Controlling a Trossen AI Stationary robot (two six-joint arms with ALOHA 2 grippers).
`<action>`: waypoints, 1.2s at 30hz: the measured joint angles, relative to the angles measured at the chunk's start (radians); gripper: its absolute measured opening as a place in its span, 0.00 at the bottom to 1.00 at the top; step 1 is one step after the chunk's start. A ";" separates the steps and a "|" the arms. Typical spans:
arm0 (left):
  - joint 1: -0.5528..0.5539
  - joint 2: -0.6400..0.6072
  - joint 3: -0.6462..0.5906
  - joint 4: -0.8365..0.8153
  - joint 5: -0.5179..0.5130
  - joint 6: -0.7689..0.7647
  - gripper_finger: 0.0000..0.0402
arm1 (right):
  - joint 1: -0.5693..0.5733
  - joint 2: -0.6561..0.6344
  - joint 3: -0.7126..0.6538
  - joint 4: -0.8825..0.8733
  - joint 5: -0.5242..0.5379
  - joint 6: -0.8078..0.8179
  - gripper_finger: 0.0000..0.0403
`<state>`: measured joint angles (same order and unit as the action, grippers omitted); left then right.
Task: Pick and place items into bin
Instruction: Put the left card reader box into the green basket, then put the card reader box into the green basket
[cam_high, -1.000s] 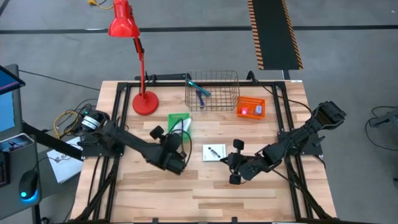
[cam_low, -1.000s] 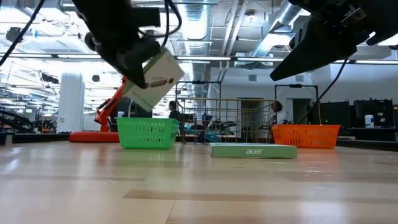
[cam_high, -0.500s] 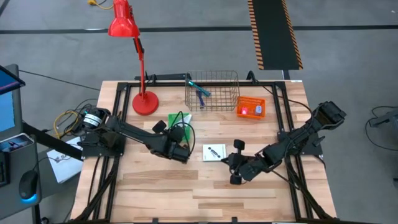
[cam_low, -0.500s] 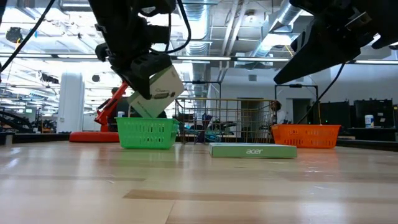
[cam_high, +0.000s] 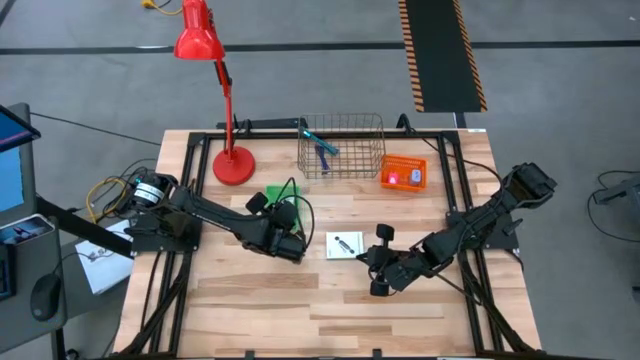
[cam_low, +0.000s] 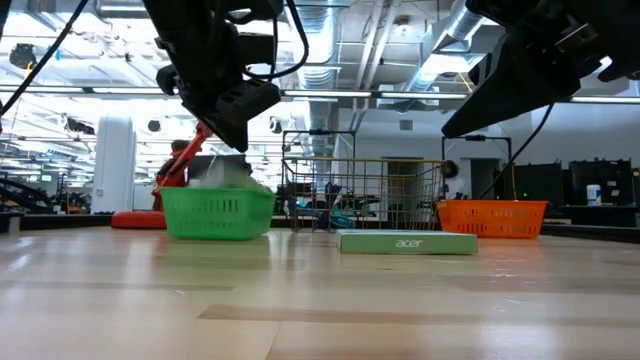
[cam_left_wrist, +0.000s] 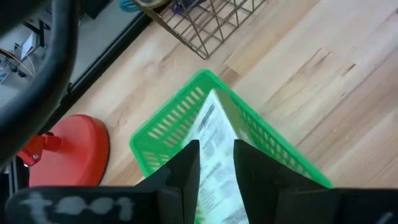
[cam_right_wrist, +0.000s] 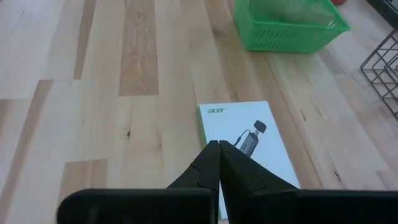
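Left gripper (cam_left_wrist: 214, 165) fingers parted above green bin (cam_left_wrist: 168, 124), white card (cam_left_wrist: 214, 143) dropping between them; right gripper (cam_right_wrist: 219, 163) pinched empty, nearest Acer box (cam_right_wrist: 249, 146).

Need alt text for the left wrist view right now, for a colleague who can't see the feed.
The left pincer is parted over a green basket, with a white printed box lying inside it between the fingers. A red lamp base sits beside the basket on the wooden table, and a wire basket stands beyond it.
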<state>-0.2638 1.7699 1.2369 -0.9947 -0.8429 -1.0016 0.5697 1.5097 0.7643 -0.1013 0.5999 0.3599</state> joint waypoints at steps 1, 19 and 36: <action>0.000 0.000 0.000 0.000 -0.003 0.000 0.22 | 0.000 0.000 0.000 0.000 0.000 0.000 0.00; -0.030 0.000 0.000 0.313 0.044 0.367 0.22 | 0.000 0.000 0.000 -0.143 -0.019 0.017 0.00; -0.095 0.001 0.000 0.665 0.127 0.797 0.22 | -0.058 0.218 -0.103 0.062 -0.037 -0.091 0.00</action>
<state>-0.3592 1.7706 1.2369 -0.3298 -0.7156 -0.2044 0.5117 1.7277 0.6613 -0.0390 0.5624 0.2690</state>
